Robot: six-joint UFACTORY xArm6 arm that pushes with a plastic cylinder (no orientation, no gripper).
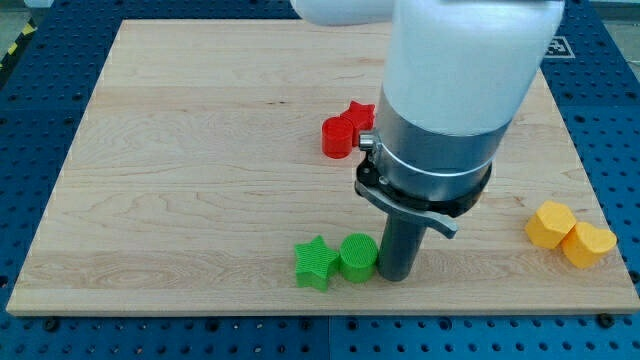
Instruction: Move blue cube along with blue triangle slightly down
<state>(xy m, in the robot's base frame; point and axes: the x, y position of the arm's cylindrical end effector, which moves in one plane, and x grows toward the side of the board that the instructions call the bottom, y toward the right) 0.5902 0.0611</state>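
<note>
No blue cube and no blue triangle shows in the camera view; the big white and grey arm body (450, 90) covers the board's upper right middle and may hide them. My tip (397, 278) rests on the board near the view's bottom, just right of a green cylinder (358, 257) and touching or nearly touching it. A green star (316, 262) sits against the cylinder's left side.
A red cylinder (338, 136) and a red star (359, 114) sit together left of the arm body, at mid-board. Two yellow blocks (552, 223) (589, 244) touch each other near the board's right edge. The wooden board (200, 180) lies on a blue perforated table.
</note>
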